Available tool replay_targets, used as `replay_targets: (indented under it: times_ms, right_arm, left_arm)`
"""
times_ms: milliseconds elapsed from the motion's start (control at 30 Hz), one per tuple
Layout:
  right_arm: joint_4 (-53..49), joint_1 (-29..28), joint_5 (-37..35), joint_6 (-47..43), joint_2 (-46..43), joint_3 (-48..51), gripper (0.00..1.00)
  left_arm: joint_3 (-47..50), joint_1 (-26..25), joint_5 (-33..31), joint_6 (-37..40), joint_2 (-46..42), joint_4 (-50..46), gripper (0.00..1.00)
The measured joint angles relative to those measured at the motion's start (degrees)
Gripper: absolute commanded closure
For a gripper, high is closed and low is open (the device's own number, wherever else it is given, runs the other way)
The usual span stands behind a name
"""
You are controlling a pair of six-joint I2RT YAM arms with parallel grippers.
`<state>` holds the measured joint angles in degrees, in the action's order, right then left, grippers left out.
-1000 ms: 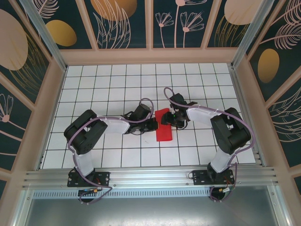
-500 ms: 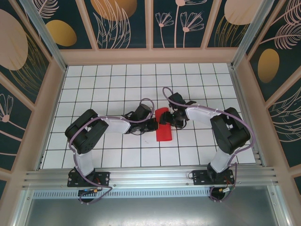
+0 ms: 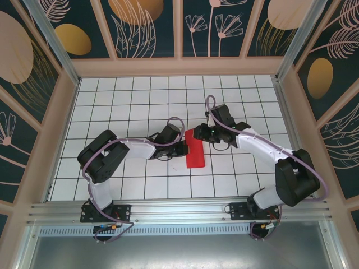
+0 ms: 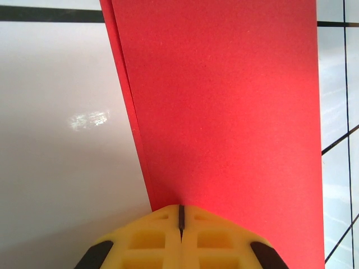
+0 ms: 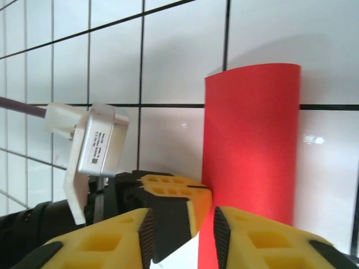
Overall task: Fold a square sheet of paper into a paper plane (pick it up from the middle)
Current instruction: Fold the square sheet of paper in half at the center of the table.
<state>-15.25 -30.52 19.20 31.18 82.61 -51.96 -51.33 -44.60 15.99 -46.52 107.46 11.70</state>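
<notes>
Right arm has swung outward, elbow now far to the right, and the right gripper [image 3: 203, 134] sits at the far end of the red paper sheet [image 3: 196, 157], a folded strip lying mid-tabletop [image 3: 123, 101]. The left gripper [image 3: 184, 149] meets the strip's left edge. From the left wrist, its jaws are clenched on that layered edge of the paper [image 4: 224, 101]. From the right wrist, the right jaws stand parted, grasping nothing, above the strip's left edge beside the left gripper [image 5: 190, 190]
</notes>
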Motion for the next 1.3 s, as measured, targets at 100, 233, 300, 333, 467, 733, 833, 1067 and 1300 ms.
replay_targets:
  times_ms: [100,233,300,333,467,733,833,1067,1300]
  right_arm:
    - [1.90,0.50,2.58,0.44,1.75,2.10,0.72]
    - [3.30,1.18,5.14,0.68,4.13,4.50,0.75]
    - [3.98,1.73,5.97,0.68,5.07,5.22,0.74]
    - [4.42,2.01,6.29,0.68,5.35,5.57,0.74]
    - [6.38,3.28,7.06,0.50,6.21,7.26,0.74]
    - [9.75,5.14,7.96,0.26,9.60,11.30,0.72]
    - [10.56,5.49,8.33,0.26,10.12,11.65,0.71]
    - [10.56,5.60,8.79,0.26,10.08,11.63,0.71]
    - [9.97,5.57,11.91,0.28,1.68,11.96,0.72]
  left_arm:
    - [-0.11,0.00,0.04,0.02,0.13,0.00,1.00]
    - [-0.28,0.00,0.00,0.39,0.28,0.00,1.00]
    - [-0.28,0.00,0.00,0.44,0.28,0.02,1.00]
    - [-0.31,0.00,0.02,0.44,0.31,0.00,1.00]
    - [-0.35,0.00,0.04,0.61,0.46,0.07,1.00]
    - [-0.33,0.00,0.09,0.63,0.55,0.28,1.00]
    - [-0.33,0.00,0.17,0.63,0.61,0.46,1.00]
    - [-0.33,0.00,0.22,0.63,0.68,0.50,1.00]
    - [-0.33,0.00,0.22,0.63,0.68,0.61,1.00]
